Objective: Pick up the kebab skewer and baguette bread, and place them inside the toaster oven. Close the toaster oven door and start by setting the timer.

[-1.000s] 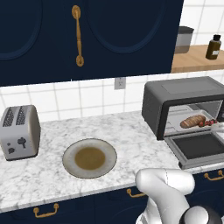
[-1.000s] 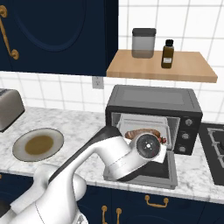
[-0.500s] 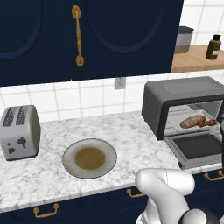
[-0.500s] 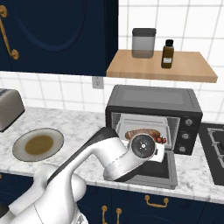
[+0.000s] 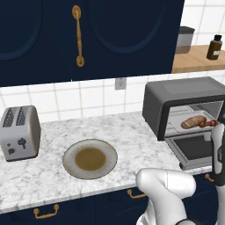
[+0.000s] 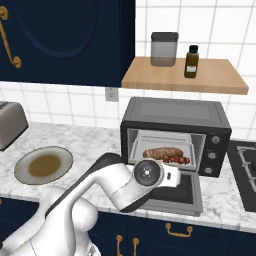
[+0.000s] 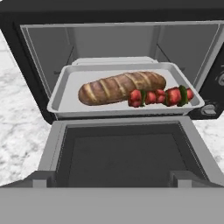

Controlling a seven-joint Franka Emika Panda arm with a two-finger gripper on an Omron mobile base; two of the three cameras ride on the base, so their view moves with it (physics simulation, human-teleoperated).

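Looking along my hand, I see the tan ridged baguette bread [image 7: 121, 88] and the thin kebab skewer with red and green chunks [image 7: 160, 96] lying side by side on the pale grey metal tray [image 7: 65, 89] straight ahead of my fingers. The skewer touches the near side of the loaf toward its right end. Both lie inside the dark grey boxy toaster oven [image 6: 176, 132], so I judge the placing step is done. The wide dark toaster oven door [image 7: 124, 154] lies folded down flat just under my hand, between me and the tray, because it is not yet closed. My two-finger gripper [image 6: 186, 176] is spread wide and holds nothing, which suits a push up on the door. The round knobs [image 6: 213, 155] sit to the right of the opening.
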